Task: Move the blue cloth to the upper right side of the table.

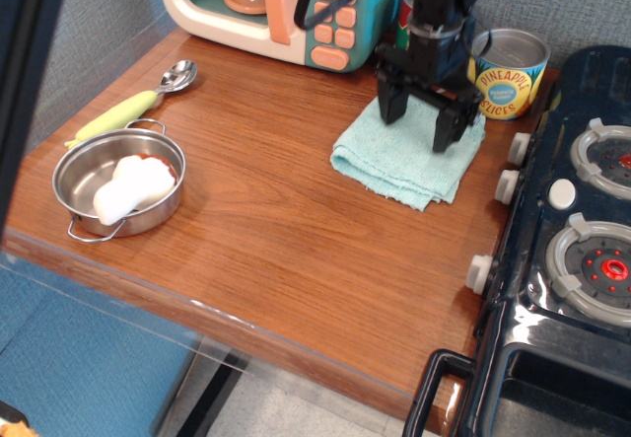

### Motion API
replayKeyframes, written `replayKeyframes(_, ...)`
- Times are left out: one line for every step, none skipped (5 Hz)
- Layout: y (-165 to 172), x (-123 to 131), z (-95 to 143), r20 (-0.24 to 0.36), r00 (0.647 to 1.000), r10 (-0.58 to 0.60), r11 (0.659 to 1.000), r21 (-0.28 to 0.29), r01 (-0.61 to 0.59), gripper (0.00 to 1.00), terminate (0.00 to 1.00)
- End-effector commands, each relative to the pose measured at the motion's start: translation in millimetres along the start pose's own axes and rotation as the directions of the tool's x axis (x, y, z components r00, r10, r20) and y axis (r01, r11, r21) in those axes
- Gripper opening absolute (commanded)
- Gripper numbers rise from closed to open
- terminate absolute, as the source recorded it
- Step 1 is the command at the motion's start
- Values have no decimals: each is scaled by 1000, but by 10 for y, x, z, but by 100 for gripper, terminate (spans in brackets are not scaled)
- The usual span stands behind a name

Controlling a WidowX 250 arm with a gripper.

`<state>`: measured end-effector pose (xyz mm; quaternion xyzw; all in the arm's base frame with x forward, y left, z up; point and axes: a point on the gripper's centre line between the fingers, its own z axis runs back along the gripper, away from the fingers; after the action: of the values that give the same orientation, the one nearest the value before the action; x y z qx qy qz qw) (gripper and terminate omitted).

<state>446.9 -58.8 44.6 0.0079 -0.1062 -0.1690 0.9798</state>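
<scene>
The blue cloth [404,161] lies flat on the brown table [266,230] at the back right, just in front of the pineapple can and beside the stove. My black gripper [418,126] is directly over the cloth's far half, fingers pointing down and spread open, one finger [390,102] on the left and one on the right. The fingertips stand at or just above the cloth; nothing is held between them.
A toy microwave [276,8] stands at the back. A pineapple slices can [506,74] is behind the cloth; a tomato sauce can is mostly hidden by the arm. A black toy stove [572,240] fills the right. A metal pan with food [118,182] and a yellow-handled spoon [133,107] are left.
</scene>
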Motion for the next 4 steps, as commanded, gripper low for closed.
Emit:
replayKeyframes(-5, 211, 1205, 217, 976, 1, 999, 41, -11, 100, 0)
replayKeyframes(34, 78, 1257, 192, 981, 17, 999, 37, -24, 100, 0)
replayKeyframes(33, -79, 1362, 229, 971, 71, 972, 202, -119, 100, 0)
replayKeyframes(33, -79, 1362, 229, 971, 71, 972, 202, -119, 100, 0)
